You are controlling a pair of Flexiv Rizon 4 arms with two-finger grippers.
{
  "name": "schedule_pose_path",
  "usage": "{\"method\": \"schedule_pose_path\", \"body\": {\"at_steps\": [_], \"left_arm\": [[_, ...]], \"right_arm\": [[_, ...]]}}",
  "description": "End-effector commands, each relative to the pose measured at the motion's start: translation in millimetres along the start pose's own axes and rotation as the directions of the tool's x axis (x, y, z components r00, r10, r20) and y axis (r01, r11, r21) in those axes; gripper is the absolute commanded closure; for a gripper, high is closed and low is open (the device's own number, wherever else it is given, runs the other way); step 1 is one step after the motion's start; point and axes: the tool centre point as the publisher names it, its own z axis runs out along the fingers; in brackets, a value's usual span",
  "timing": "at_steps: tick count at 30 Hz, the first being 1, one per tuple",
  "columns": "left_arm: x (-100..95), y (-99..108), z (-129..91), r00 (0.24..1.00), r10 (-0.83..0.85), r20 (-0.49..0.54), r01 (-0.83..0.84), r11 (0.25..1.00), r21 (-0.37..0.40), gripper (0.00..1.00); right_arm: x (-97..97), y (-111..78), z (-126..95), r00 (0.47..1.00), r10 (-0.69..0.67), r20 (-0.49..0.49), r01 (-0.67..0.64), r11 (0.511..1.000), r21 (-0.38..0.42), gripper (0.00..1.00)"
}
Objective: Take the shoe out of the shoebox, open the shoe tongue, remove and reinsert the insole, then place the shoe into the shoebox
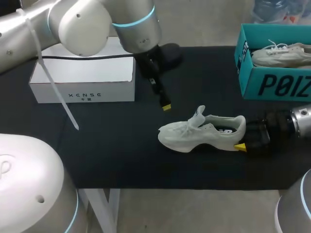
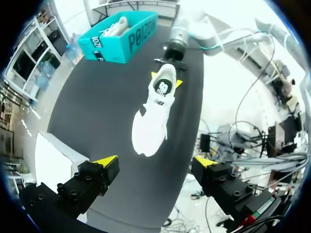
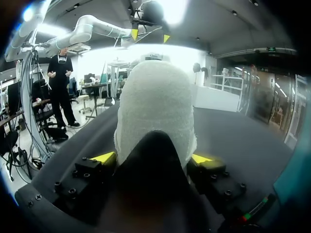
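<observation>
My right end effector [image 1: 242, 141] clamps the rounded, fuzzy heel of the pale knit shoe [image 1: 204, 132] from both sides. The shoe stands on its chunky sole on the matte black worktop [image 1: 107, 145], outside any box, with its tongue sticking up. My left end effector [image 1: 166, 106] hangs above the worktop, fingers spread wide and holding nothing, near a white rectangular carton [image 1: 82, 80]. The teal cardboard shoebox [image 1: 272, 85] sits at the far right, with a second laced shoe [image 1: 282, 53] inside.

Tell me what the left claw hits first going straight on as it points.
Likely the white shoe, toe end, lying straight ahead of the open left claw; depth unclear, possibly the black mat first.
</observation>
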Motion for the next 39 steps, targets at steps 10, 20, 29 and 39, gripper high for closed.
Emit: {"method": "schedule_pose_path", "body": {"at_steps": [10, 20, 29, 39], "left_arm": [[38.7, -69.3, 7.4, 0.666, 0.739, -0.102, -0.732, 0.673, 0.106, 1.00], [53.8, -106.9, 49.3, 0.651, 0.745, -0.145, -0.748, 0.662, 0.044, 1.00], [36.9, -111.6, 88.0, 0.691, 0.710, -0.137, -0.720, 0.692, -0.053, 1.00], [26.1, -120.5, 110.8, 0.732, 0.673, -0.105, -0.681, 0.728, -0.081, 1.00]], "right_arm": [[0.5, -2.3, 1.5, 1.000, 0.000, 0.000, 0.000, 1.000, 0.003, 1.00], [0.5, -2.3, 1.5, 1.000, 0.000, 0.000, 0.000, 1.000, 0.003, 1.00], [0.5, -2.3, 1.5, 1.000, 0.000, 0.000, 0.000, 1.000, 0.003, 1.00], [0.5, -2.3, 1.5, 1.000, 0.000, 0.000, 0.000, 1.000, 0.003, 1.00]]}}
